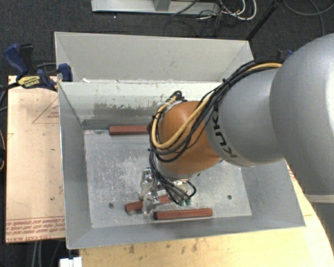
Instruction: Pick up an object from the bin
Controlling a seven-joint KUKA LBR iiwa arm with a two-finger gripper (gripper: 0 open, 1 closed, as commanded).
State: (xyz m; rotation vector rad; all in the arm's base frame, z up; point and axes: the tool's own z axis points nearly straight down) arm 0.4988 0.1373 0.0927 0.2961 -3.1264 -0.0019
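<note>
1. My gripper (152, 198) is down low near the front of the grey bin (72, 166), about midway along the front wall. It hangs right under my orange wrist cover (183, 135).
2. Stick count: I make it three red-brown sticks, all lying flat on the bin floor.
3. The back stick (128, 130) lies along the foot of the back wall, on the view's left of my cover and well apart from the gripper.
4. The front stick (182, 214) lies along the front wall, just beside the gripper on the side toward the view's right.
5. The third stick (134, 207) is the one I'm over. Its end pokes out on the view's left of the gripper and the rest runs under it. There's a reddish bit on the other side too, and I can't tell if that's the same stick or a fourth one.
6. Wide or narrow? Honestly can't tell, and I can't tell if I've got hold of anything either.
7. One bundle of yellow and black cables (170, 141) loops over the cover.
</note>
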